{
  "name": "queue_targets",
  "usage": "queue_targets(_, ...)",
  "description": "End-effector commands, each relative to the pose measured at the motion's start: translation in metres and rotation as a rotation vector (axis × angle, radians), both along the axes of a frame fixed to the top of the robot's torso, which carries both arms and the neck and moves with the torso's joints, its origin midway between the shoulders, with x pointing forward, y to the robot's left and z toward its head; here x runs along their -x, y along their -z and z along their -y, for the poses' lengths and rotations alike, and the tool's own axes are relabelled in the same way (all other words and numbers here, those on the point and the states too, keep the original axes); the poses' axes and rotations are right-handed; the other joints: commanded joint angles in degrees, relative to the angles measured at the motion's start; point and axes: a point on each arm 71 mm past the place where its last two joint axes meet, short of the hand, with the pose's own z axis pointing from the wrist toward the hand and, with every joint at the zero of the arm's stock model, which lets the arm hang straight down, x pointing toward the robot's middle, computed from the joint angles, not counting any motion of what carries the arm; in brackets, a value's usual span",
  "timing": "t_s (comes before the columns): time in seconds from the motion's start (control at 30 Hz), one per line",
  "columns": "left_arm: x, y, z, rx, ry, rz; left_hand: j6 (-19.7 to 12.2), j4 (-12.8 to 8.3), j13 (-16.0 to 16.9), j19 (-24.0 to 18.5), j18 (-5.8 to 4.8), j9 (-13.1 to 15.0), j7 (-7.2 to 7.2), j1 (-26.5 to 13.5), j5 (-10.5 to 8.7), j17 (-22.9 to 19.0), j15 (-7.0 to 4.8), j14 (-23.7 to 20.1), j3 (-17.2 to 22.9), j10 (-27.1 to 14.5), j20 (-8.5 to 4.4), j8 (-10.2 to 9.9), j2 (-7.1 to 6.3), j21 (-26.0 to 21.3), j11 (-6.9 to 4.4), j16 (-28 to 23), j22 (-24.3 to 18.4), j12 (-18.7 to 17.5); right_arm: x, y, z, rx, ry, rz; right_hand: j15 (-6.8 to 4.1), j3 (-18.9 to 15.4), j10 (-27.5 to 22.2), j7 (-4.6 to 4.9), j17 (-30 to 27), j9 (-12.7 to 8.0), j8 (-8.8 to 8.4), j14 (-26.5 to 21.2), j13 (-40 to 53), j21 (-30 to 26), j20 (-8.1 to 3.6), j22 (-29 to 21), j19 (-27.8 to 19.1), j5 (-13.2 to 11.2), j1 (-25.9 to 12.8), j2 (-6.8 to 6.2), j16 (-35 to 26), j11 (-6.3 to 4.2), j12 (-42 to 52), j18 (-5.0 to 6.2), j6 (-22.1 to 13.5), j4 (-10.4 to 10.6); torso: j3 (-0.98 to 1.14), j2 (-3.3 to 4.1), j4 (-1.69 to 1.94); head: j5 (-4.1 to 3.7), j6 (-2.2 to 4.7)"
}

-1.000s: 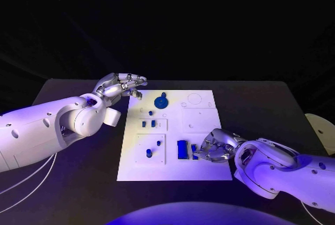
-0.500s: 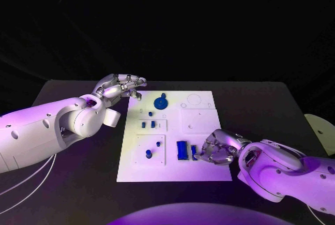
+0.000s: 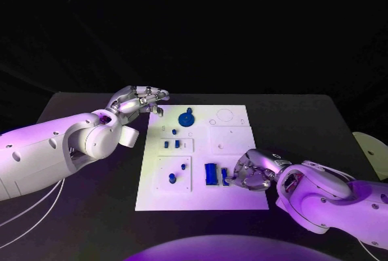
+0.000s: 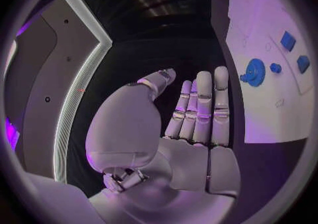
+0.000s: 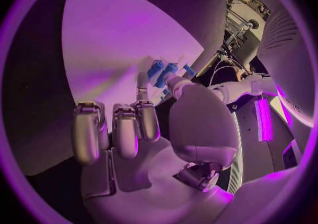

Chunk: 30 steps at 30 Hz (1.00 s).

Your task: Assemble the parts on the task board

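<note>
Right hand (image 3: pixel 252 172) held nothing at its fingertips; left hand (image 3: pixel 139 100) hung released beside the task board (image 3: pixel 234 160).

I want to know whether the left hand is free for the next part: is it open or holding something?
Open. The left hand shows flat, straight fingers with nothing in them, beside the task board.
</note>
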Motion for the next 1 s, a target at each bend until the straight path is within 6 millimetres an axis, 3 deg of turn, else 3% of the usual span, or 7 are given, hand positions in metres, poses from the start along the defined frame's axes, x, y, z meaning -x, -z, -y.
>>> queue_targets(0.03, 0.0002, -0.0004, 0.0013, 0.008, 0.004, 0.000, 0.2, 0.2, -0.1, -0.3, 0.65, -0.1, 0.15, -0.5, 0.37, -0.1, -0.20, -0.4, 0.0, -0.5, 0.22, 0.3, 0.30, -0.3, -0.05, 0.4, -0.1, 0.3, 0.0000, 0.0016, -0.0007, 0.024, -0.027, 0.001, -0.17, -0.2, 3.1, -0.20, 14.5, -0.1, -0.35, 5.9, 9.3, 0.2, -0.18, 13.3, 3.6, -0.1, 0.6, 0.15, 0.3, 0.02, 0.1, -0.81, 0.3, 0.0, -0.01, -0.04, 0.03, 0.01, -0.05)
queue_targets(1.0, -0.0001, 0.0000, 0.0003, 0.006, 0.002, -0.002, 0.2, 0.3, -0.1, -0.3, 0.65, -0.1, 0.15, -0.4, 0.36, -0.1, -0.19, -0.4, 0.0, -0.7, 0.24, 0.4, 0.43, -0.3, -0.04, 0.4, -0.1, 0.4, -0.0002, 0.0048, -0.0036, 0.041, -0.045, -0.025, -0.17, -0.3, 3.1, -0.19, 14.4, -0.1, -0.44, 5.9, 9.4, 0.2, -0.19, 13.3, 3.6, -0.1, 1.8, -0.27, 0.3, 0.03, 0.2, -0.82, 0.3, -0.1, 0.04, 0.04, -0.01, 0.14, -0.27)
